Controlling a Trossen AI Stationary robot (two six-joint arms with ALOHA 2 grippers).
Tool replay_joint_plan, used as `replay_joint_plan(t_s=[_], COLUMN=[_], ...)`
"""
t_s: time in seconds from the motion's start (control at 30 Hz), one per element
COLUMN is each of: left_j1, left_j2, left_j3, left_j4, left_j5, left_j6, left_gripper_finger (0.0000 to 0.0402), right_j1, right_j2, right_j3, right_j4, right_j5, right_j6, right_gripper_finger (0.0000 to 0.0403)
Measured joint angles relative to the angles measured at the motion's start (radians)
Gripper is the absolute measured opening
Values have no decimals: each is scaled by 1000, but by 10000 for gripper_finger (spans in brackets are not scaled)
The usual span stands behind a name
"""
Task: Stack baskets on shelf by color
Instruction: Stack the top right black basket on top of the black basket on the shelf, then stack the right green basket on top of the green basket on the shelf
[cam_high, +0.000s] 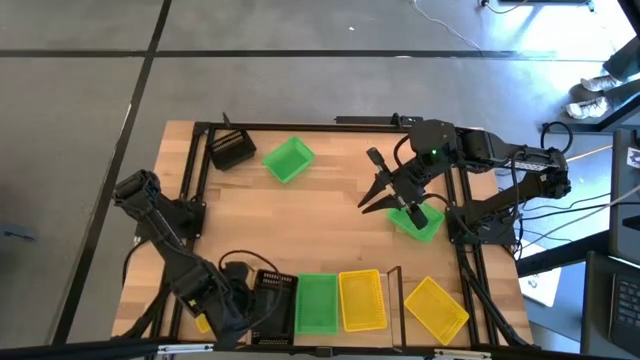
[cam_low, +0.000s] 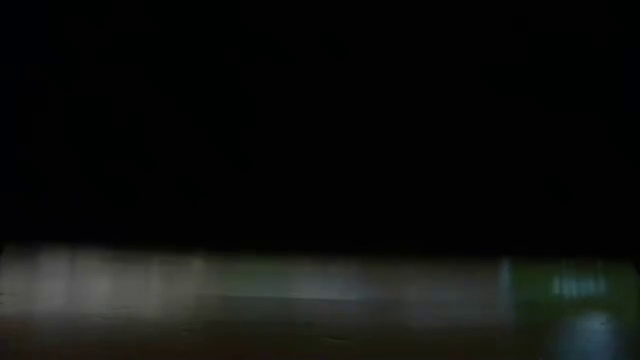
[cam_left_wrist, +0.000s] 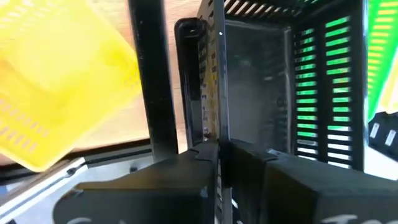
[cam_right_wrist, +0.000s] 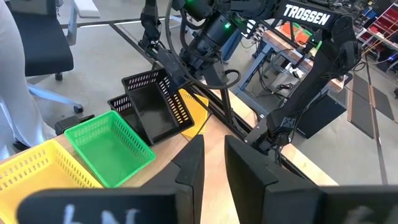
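Note:
My left gripper (cam_left_wrist: 217, 155) is at the table's near left, shut on a black basket (cam_high: 272, 300) that stands tilted over another black basket (cam_right_wrist: 122, 102). Beside them in a row along the near edge sit a green basket (cam_high: 317, 302) and a yellow basket (cam_high: 361, 299). More baskets lie on the table: yellow (cam_high: 436, 308), green (cam_high: 288, 159), black (cam_high: 230, 150), and one yellow (cam_left_wrist: 56, 74) under my left arm. My right gripper (cam_high: 373, 196) hangs open and empty above the table's right half, next to a green basket (cam_high: 418, 222). My left gripper pinches one perforated side wall of the black basket (cam_left_wrist: 213, 134) between its two fingers, one finger inside the basket and one outside. The fingers come from above, slanting down. The basket hangs tilted (cam_right_wrist: 155, 106), its lower end at the black basket beneath.
A black metal frame (cam_high: 190, 170) runs round the tabletop, and a thin upright post (cam_high: 399, 290) stands between the row of baskets and the loose yellow one. Bare wood lies in the table's middle (cam_high: 320, 225). The low view is dark.

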Motion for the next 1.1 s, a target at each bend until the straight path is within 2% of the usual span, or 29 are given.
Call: replay_joint_plan(t_s=[0.13,0.33,0.5,0.7,0.8,0.9,1.0,1.1], left_j1=[15,28,43,42,31,27,29,42], left_j2=[10,43,49,49,32,-1,-36,-84], left_j3=[1,1,1,1,1,1,1,1], left_j4=[16,52,52,57,54,50,21,-30], left_j5=[-1,20,98,105,60,-35,-147,-200], left_j6=[71,77,85,87,87,116,183,265], left_gripper_finger=[29,43,50,49,51,48,47,50], right_j1=[0,0,0,0,0,-1,-1,-4], right_j2=[0,0,0,0,0,0,0,0], right_j3=[0,0,0,0,0,0,0,0], right_j4=[1,10,10,9,10,10,7,-31], right_j5=[0,10,45,45,58,60,83,139], right_j6=[0,0,0,1,4,48,90,166], right_gripper_finger=[67,67,67,67,67,67,67,67])
